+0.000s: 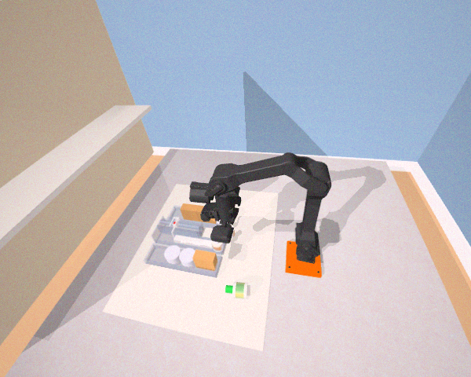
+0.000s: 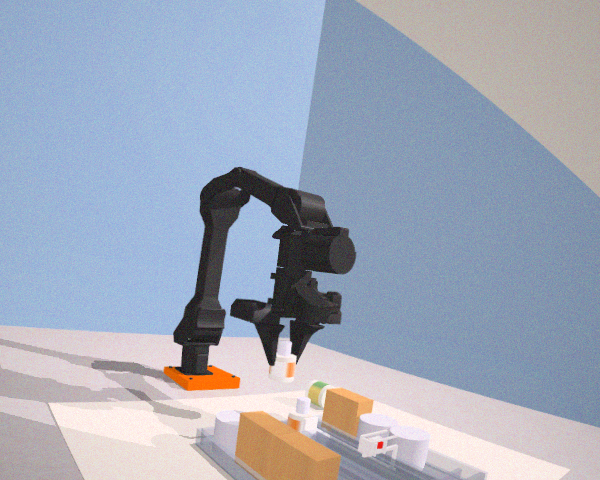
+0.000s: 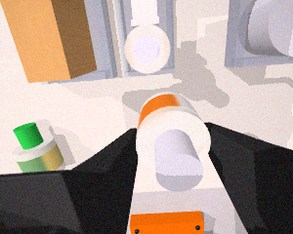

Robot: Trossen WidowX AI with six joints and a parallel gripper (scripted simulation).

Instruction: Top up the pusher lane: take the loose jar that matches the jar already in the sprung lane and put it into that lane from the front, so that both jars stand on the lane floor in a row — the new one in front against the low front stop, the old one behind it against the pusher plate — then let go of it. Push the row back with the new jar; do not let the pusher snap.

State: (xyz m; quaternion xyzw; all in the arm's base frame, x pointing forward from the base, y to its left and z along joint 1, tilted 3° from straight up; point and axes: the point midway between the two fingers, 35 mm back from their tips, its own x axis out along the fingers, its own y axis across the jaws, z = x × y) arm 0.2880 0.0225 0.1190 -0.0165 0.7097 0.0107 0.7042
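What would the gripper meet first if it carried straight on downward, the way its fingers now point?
The gripper, shut on the orange-banded jar, points straight down. Below the jar lies the pale mat, just in front of the lane's mouth, so the jar's base would probably land there first; depth is hard to judge.

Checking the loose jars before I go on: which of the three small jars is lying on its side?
The green-capped jar, tipped over on the mat. The orange-banded jar in the gripper and the lane's jar stand upright.

Two orange-banded jars: one [image 2: 282,365] held aloft, one [image 2: 299,414] in the middle lane. One green-capped jar [image 1: 238,289] lies on the mat. Two tan boxes [image 1: 205,259] [image 1: 192,211]. Two white cylinders [image 1: 171,254] [image 1: 186,257]. One three-lane rack [image 1: 157,258]
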